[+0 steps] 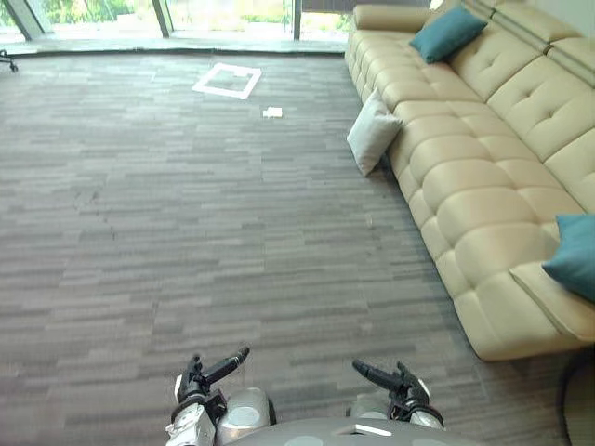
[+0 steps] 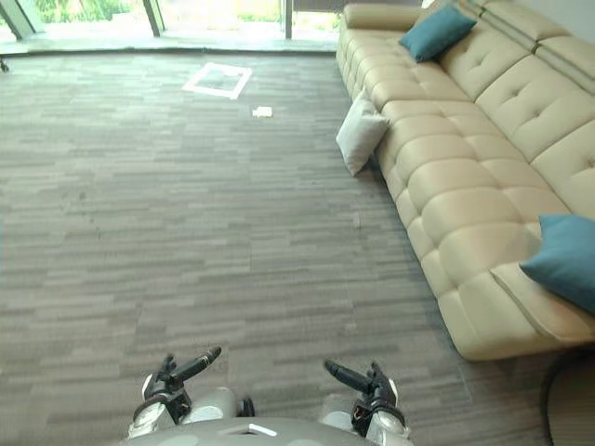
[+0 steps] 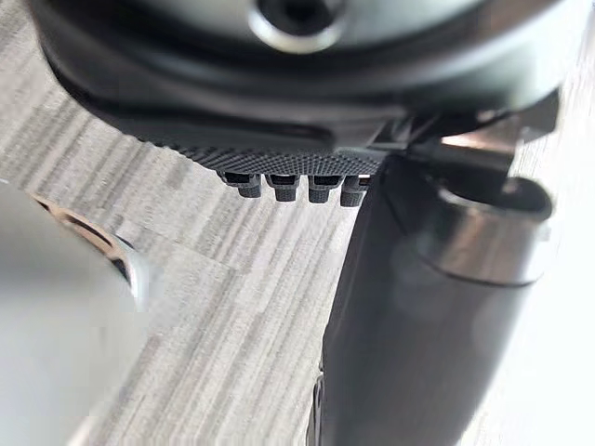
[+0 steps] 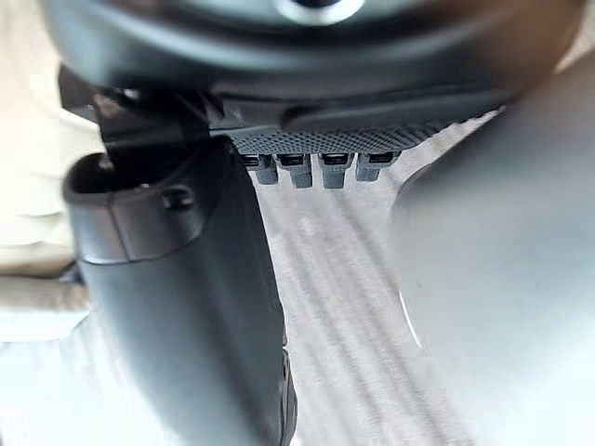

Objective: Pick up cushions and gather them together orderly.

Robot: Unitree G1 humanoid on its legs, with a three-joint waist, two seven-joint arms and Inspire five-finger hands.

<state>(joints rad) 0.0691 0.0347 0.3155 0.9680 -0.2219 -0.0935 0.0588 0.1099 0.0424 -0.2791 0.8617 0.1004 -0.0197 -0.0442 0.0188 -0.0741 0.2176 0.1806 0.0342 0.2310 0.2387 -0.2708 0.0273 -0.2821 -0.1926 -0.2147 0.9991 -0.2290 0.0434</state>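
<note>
A white cushion [image 1: 372, 133] stands on the carpet, leaning against the front of the beige sofa [image 1: 474, 186]. One teal cushion [image 1: 448, 32] lies on the sofa's far end near the armrest. Another teal cushion [image 1: 575, 255] rests on the sofa's near end, cut off by the view's right edge. My left hand [image 1: 193, 379] and right hand [image 1: 405, 383] hang low in front of me, far from all the cushions. Both hold nothing, thumbs sticking out, with fingers [image 3: 290, 186] straight over bare carpet; the right hand's fingers [image 4: 316, 169] stand the same way.
Grey striped carpet [image 1: 186, 232] spreads wide to the left of the sofa. A white square marking [image 1: 228, 80] and a small white object [image 1: 272, 112] lie on the floor near the far windows. A chair's wheel [image 1: 7, 61] shows at far left.
</note>
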